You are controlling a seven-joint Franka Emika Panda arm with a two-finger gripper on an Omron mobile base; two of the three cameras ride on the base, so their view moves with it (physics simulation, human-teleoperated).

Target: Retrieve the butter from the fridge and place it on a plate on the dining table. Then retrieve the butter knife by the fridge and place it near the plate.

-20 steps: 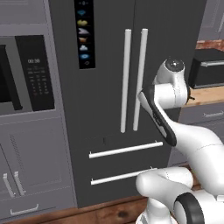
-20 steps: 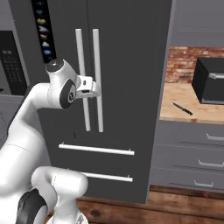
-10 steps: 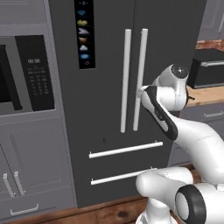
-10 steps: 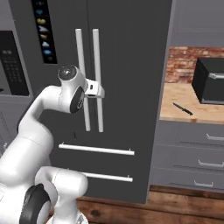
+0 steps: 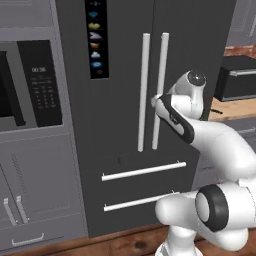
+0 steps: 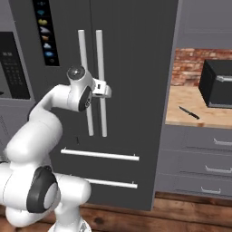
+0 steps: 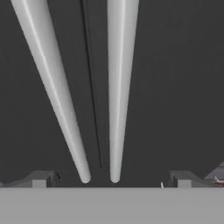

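While the fridge [image 5: 150, 100] stands with both doors closed, its two long white bar handles [image 6: 90, 81] run side by side down the middle, one on each side of the door seam. Just in front of the right-hand bar, the gripper [image 6: 107, 89] hovers with its jaws spread wide and nothing between them; whether it touches the bar I cannot tell. Seen from the hand, both bars [image 7: 114, 87] sit between the finger tips [image 7: 39, 179]. Well to the right, the butter knife [image 6: 189, 113] lies on the wood counter [image 6: 186, 97] near its front edge, beside a black box appliance [image 6: 217, 84], with bare counter around it.
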